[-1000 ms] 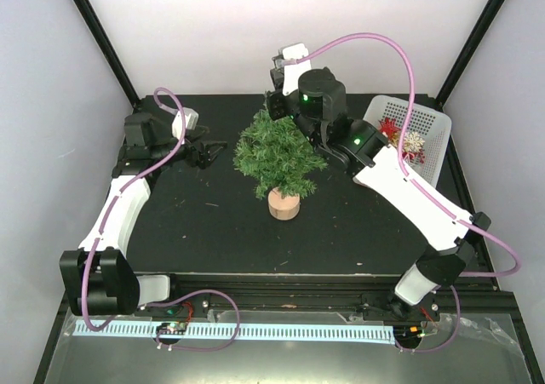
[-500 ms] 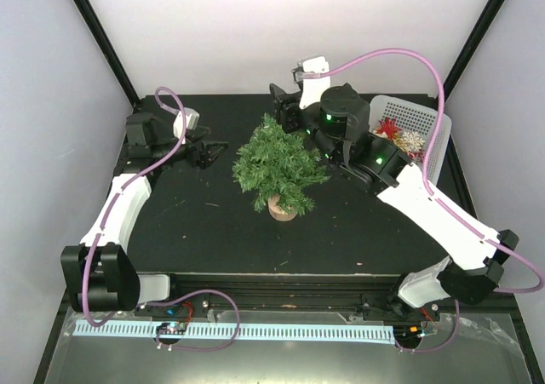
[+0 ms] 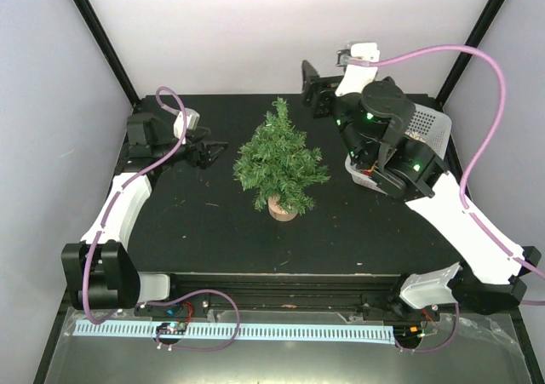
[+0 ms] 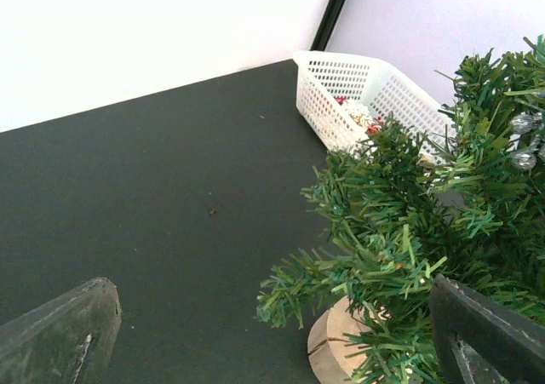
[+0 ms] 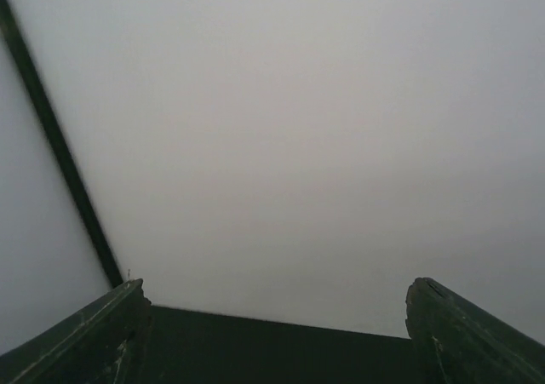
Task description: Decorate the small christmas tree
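On the table [image 3: 204,231], one tree [image 3: 279,158]

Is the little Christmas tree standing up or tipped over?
Upright: the small christmas tree stands on its wooden base, flat on the table, tip pointing up.

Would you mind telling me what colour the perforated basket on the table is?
The basket is white, with a fine lattice pattern; the left wrist view shows it best.
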You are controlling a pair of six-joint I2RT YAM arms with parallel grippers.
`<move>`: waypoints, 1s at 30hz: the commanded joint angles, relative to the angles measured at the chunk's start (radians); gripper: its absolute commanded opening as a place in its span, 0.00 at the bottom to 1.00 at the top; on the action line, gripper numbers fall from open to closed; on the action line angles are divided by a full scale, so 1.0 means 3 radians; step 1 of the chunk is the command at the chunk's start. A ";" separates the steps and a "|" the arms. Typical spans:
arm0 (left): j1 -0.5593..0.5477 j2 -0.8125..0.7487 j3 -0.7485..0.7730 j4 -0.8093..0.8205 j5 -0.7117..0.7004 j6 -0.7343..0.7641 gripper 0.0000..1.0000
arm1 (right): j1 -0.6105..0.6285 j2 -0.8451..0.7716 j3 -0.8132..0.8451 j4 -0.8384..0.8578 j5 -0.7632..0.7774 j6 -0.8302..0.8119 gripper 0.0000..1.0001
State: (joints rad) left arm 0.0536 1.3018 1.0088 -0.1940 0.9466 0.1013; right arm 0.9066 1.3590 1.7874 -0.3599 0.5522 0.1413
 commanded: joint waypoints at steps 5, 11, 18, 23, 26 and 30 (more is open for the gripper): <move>0.0129 -0.0168 0.0117 -0.0007 -0.0095 -0.0040 0.99 | -0.1219 0.0131 0.0029 -0.1396 0.0155 0.1256 0.82; 0.0218 -0.0092 0.0233 -0.0174 -0.0001 -0.0038 0.99 | -0.2087 0.0329 -0.1077 -0.1219 -0.0876 0.1625 0.80; 0.0245 0.0029 0.0238 -0.0425 0.0120 0.0234 0.99 | -0.2177 0.0764 -0.1635 -0.1022 -0.1132 0.1743 0.74; 0.0261 0.0083 0.0242 -0.0481 0.0132 0.0306 0.99 | -0.2194 0.0838 -0.1924 -0.0797 -0.1404 0.1746 0.74; 0.0261 0.0135 0.0239 -0.0480 0.0147 0.0304 0.99 | -0.2196 0.0828 -0.2037 -0.0733 -0.1516 0.1737 0.74; 0.0262 0.0201 0.0242 -0.0473 0.0180 0.0285 0.99 | -0.2194 0.0769 -0.2201 -0.0674 -0.1668 0.1739 0.73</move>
State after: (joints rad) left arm 0.1249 1.3422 1.0523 -0.3191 0.9672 0.1688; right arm 0.2523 1.6161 1.1679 -0.6052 0.1265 0.6514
